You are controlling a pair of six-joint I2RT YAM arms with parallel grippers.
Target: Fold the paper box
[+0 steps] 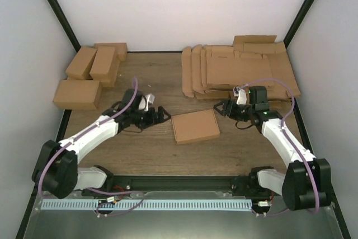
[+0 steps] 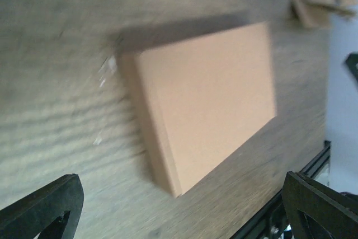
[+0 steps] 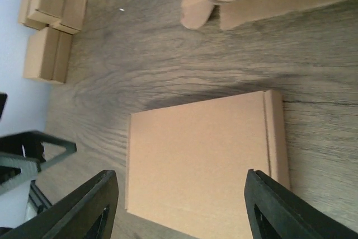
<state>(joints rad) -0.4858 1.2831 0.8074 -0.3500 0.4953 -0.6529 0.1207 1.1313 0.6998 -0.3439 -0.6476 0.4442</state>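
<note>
The paper box point(image 1: 195, 126) lies folded and closed, a shallow brown carton flat on the wooden table between my two arms. It also shows in the left wrist view point(image 2: 210, 102) and in the right wrist view point(image 3: 201, 163). My left gripper point(image 1: 163, 115) is open and empty, just left of the box and not touching it. My right gripper point(image 1: 220, 107) is open and empty, just beyond the box's right far corner. In both wrist views the fingers stand wide apart with the box between them, farther off.
Several folded brown cartons point(image 1: 89, 74) are stacked at the far left. A pile of flat cardboard blanks point(image 1: 240, 71) lies at the far right. A black rail point(image 1: 184, 183) runs along the near table edge.
</note>
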